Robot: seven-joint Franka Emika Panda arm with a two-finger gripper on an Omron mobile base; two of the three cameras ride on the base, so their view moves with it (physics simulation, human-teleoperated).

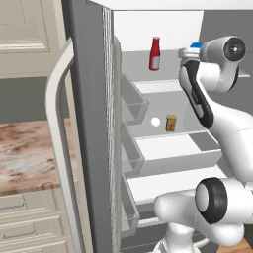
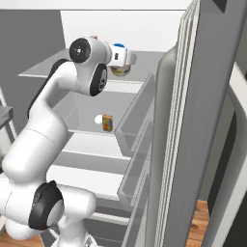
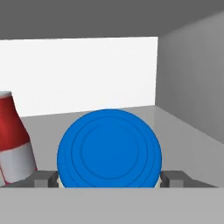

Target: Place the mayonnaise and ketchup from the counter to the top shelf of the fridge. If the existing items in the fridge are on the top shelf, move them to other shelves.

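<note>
Blue-lidded mayonnaise jar (image 3: pixel 109 148) sits between the claw's (image 3: pixel 109 178) spread fingers, lid facing the hand camera, long axis roughly upright, over the fridge's grey top shelf (image 1: pixel 143 74). Red ketchup bottle (image 1: pixel 155 54) stands upright just beside it, to the left.

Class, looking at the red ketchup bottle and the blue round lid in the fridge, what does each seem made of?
Red ketchup bottle: probably smooth plastic, judging by its even colour and soft sheen. Blue round lid: likely moulded plastic, matte, with raised concentric rings. Being rendered, neither is certain.
</note>
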